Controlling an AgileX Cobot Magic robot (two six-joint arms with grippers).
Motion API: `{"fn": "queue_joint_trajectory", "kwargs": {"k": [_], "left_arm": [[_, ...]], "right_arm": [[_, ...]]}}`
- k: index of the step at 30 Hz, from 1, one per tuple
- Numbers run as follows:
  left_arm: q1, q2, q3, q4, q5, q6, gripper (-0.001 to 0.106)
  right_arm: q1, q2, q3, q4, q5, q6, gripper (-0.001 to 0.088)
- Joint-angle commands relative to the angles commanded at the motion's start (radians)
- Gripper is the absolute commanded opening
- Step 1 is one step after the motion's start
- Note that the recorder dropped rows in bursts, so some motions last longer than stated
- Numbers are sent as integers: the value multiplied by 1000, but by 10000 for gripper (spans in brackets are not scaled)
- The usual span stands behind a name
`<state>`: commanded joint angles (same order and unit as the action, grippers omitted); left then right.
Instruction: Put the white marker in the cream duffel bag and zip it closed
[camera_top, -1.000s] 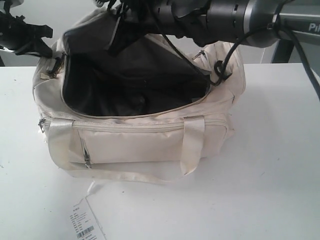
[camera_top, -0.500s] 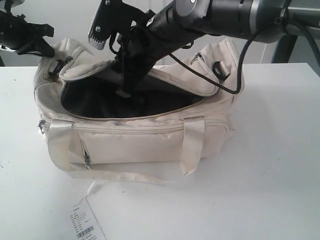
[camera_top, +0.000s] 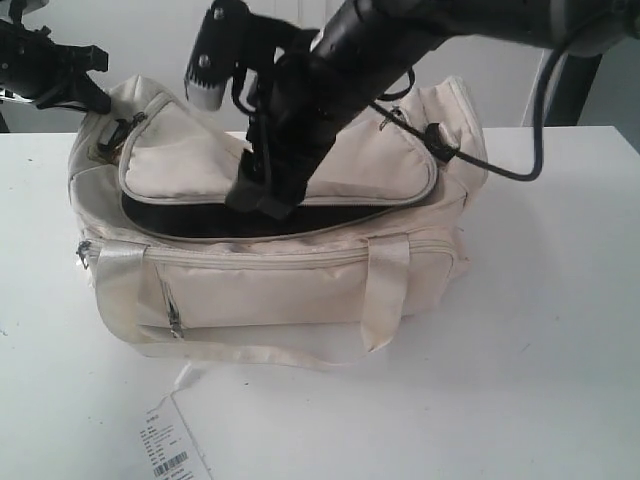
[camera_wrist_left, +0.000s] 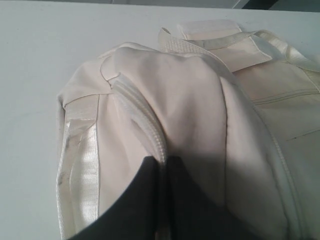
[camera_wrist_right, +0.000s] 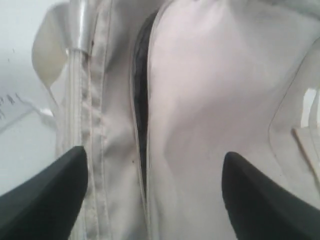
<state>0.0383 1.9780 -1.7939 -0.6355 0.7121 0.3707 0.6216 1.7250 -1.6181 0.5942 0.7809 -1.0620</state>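
Note:
The cream duffel bag (camera_top: 270, 285) lies on the white table, long side toward the exterior view. Its top flap (camera_top: 200, 165) lies down over most of the mouth, leaving a thin dark slit (camera_top: 200, 222) along the front. The white marker shows in no view. My left gripper (camera_top: 95, 100) is at the bag's far left end, shut on the zipper edge of the bag (camera_wrist_left: 185, 100), jaws (camera_wrist_left: 164, 162) pinched on the tape. My right gripper (camera_top: 262, 205) hangs over the flap's front edge, open, its fingers (camera_wrist_right: 50, 190) wide apart above the cloth (camera_wrist_right: 210, 100) and slit.
A barcode paper tag (camera_top: 172, 445) lies on the table (camera_top: 540, 350) in front of the bag, tied to it by a thin string. The front handle strap (camera_top: 385, 290) droops over the front pocket. The right arm's cable (camera_top: 480, 160) loops above the bag's right end.
The flap, held up and open a second ago, has come down over the mouth. My right arm swung down and forward with it. The left gripper stayed put.

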Motion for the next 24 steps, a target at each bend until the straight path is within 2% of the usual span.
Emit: {"fn": "queue_joint_trajectory", "kwargs": {"k": [2, 4, 6, 8, 11, 17, 24], "left_arm": [[0, 0, 0, 0, 10, 10, 3], [0, 0, 0, 0, 15, 10, 3], [0, 0, 0, 0, 17, 10, 3], [0, 0, 0, 0, 17, 10, 3], [0, 0, 0, 0, 17, 10, 3], [0, 0, 0, 0, 19, 10, 3], [0, 0, 0, -7, 21, 21, 3]], "right_arm": [[5, 1, -1, 130, -68, -31, 580], [19, 16, -1, 195, -98, -142, 443], [43, 40, -1, 200, -120, -221, 312], [67, 68, -3, 198, -185, -225, 213], [89, 118, -39, 194, -238, -247, 112], [114, 244, -192, 144, -182, -243, 89], [116, 347, -297, 101, -186, -244, 95]]}}
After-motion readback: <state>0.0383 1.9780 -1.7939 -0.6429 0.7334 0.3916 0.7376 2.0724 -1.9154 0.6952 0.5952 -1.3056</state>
